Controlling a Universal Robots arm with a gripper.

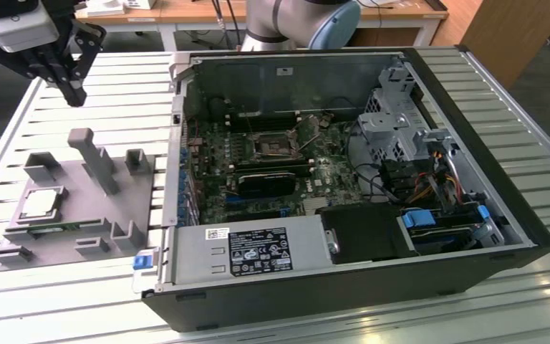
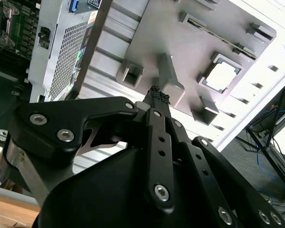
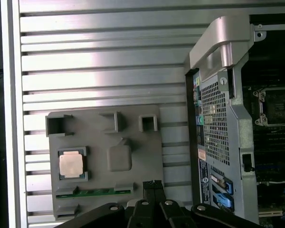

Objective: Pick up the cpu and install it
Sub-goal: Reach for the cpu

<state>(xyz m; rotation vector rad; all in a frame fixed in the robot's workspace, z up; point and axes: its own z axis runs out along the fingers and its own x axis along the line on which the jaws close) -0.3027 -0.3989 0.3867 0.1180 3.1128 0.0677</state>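
Workbench scene with a computer case [image 1: 504, 208] lying on its side on a slatted metal table [image 1: 122, 79], side panel off so the motherboard [image 1: 256, 179] faces upward; this probably keeps the black square socket [image 1: 277, 145] reachable from above; a grey fixture [image 1: 60, 240] lies on the table just beside the case, at nine o'clock from it in the exterior view; the cpu [image 1: 43, 203] lies flat in a square recess of this fixture, silver top up, apart from the arm and not yet picked up; the recess seems meant to hold the chip level and in a known spot; a thin green memory stick [image 1: 54, 229] lies in a slot just beside the cpu, at six o'clock from it in the exterior view; a tall grey post [image 1: 92, 158] rises from the fixture near the chip, at about two o'clock from it; the gripper [image 1: 74, 99] hangs above the table well apart from the cpu, at roughly twelve o'clock from it in the exterior view; its black fingers come together at the tips with nothing held between them, as both wrist views suggest; in the first wrist view the closed tips [image 3: 153, 183] point down over the fixture's edge near the memory stick, with the cpu [image 3: 71, 164] off to one side; in the second wrist view the tips [image 2: 156, 93] sit in line with the post, and the cpu [image 2: 223, 77] shows bright in its recess beyond.
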